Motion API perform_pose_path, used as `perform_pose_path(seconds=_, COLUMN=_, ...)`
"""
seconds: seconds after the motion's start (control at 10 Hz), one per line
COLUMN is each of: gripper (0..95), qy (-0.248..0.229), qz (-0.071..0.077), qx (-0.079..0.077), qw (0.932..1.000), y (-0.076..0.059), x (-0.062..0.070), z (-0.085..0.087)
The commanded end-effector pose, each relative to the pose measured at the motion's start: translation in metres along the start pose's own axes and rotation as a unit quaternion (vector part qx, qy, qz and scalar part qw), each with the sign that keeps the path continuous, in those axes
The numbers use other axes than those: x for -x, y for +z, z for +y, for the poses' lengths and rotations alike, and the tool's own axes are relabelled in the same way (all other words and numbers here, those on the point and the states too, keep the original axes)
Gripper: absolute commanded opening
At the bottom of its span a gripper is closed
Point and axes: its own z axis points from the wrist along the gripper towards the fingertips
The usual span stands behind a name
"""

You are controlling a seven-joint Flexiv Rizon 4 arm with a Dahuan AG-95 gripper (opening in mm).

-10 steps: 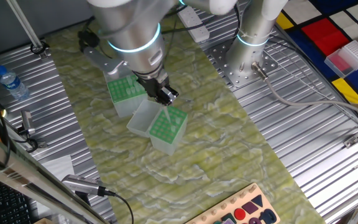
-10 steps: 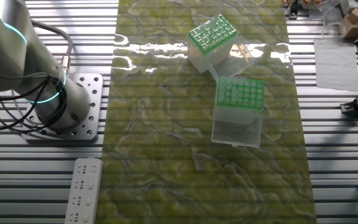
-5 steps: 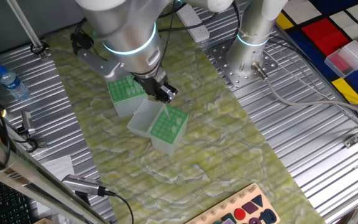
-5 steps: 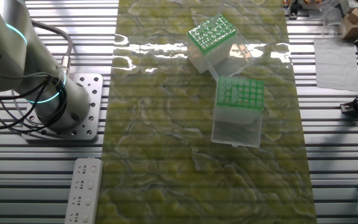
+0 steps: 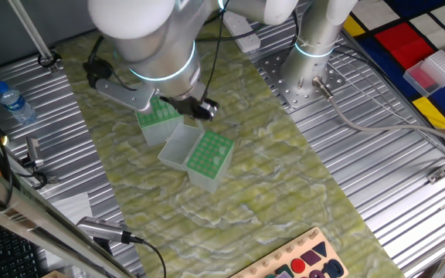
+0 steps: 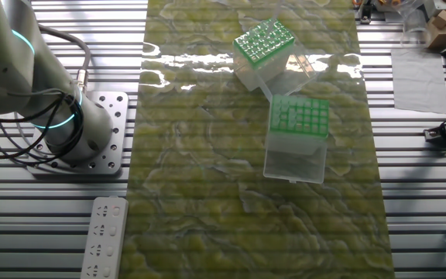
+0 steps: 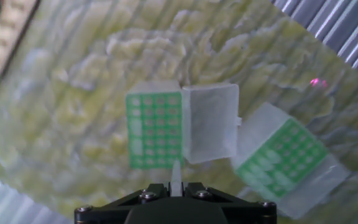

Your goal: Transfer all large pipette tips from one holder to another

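The gripper (image 7: 176,186), pinched on one of the large pipette tips (image 7: 176,173), hangs above both holders mid-mat, and must next lower it into a free hole.

No legible text, label, brand, number or sign anywhere in the three views. Water bottle (image 5: 12,103) at the left edge of the surface (image 5: 377,185): label band too small and blurred to read. Board with coloured shapes (image 5: 304,262) at the near edge: no readable marks. Power strip (image 6: 104,236) beside the arm's base: no readable print. Both green racks: blank.
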Motion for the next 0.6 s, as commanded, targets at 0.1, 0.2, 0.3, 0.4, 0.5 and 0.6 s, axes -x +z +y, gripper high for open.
perform_pose_path(seconds=0.1, gripper=0.0, qy=-0.067, qz=0.013, qx=-0.025, qw=0.9974, y=0.0072, x=-0.0139, z=-0.0256)
perform_pose_path(seconds=0.2, gripper=0.0, qy=-0.065, qz=0.013, qx=-0.026, qw=0.9974, y=0.0072, x=-0.0129, z=-0.0263)
perform_pose_path(seconds=0.3, gripper=0.0, qy=-0.063, qz=0.014, qx=-0.028, qw=0.9975, y=0.0072, x=-0.0129, z=-0.0263)
perform_pose_path(seconds=0.4, gripper=0.0, qy=-0.057, qz=0.015, qx=-0.030, qw=0.9978, y=0.0072, x=-0.0129, z=-0.0263)
perform_pose_path(seconds=0.5, gripper=0.0, qy=-0.042, qz=0.018, qx=-0.034, qw=0.9984, y=0.0072, x=-0.0129, z=-0.0263)
perform_pose_path(seconds=0.6, gripper=0.0, qy=-0.022, qz=0.020, qx=-0.038, qw=0.9988, y=0.0072, x=-0.0129, z=-0.0263)
